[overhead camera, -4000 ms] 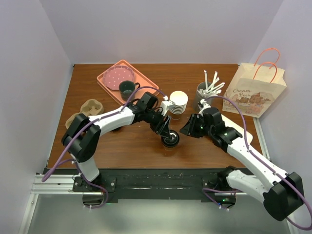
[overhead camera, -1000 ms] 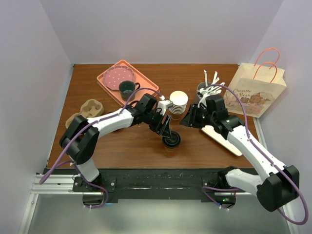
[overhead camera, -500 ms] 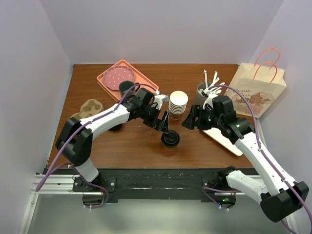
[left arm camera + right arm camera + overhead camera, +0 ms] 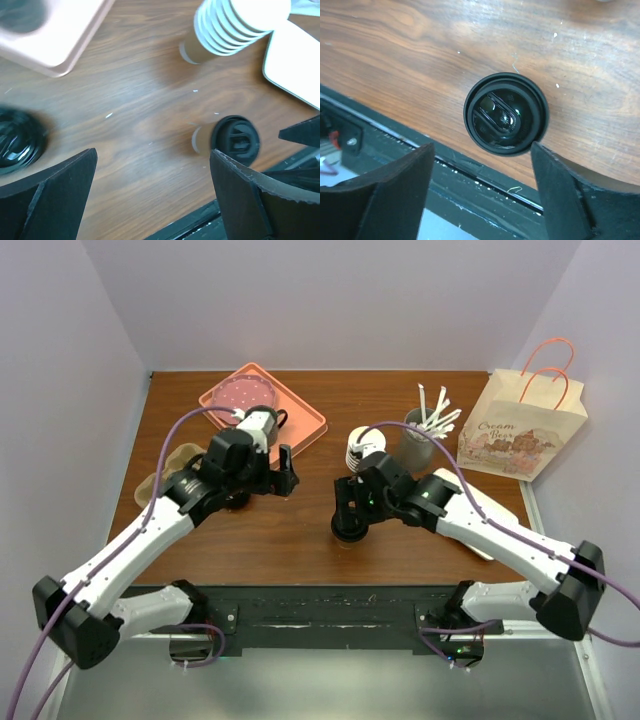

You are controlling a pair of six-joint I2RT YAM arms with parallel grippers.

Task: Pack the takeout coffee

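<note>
The takeout coffee [image 4: 349, 533] is a kraft cup with a black sip lid [image 4: 506, 114], standing upright near the table's front edge. My right gripper [image 4: 352, 508] hovers over it, open. In the right wrist view the lid lies just beyond the right gripper [image 4: 480, 195], whose fingers are spread wider than it and not touching. My left gripper [image 4: 285, 472] is well to the left, open and empty. The left wrist view shows the cup [image 4: 234, 140] beyond its right finger [image 4: 250, 200]. A second dark round lid [image 4: 17, 142] shows blurred at the left.
Behind the cup stands a stack of white paper cups [image 4: 362, 448]. A pink tray [image 4: 290, 405] with a green mug [image 4: 264, 420] sits at the back left, and a pulp cup carrier [image 4: 175, 465] at the left. A straw holder [image 4: 425, 425], a paper bag [image 4: 520, 435] and a white board [image 4: 480, 510] are at the right.
My left gripper has opened wide and drawn back leftward from the coffee cup. My right gripper has swung left over the cup and opened. The cup has stayed put.
</note>
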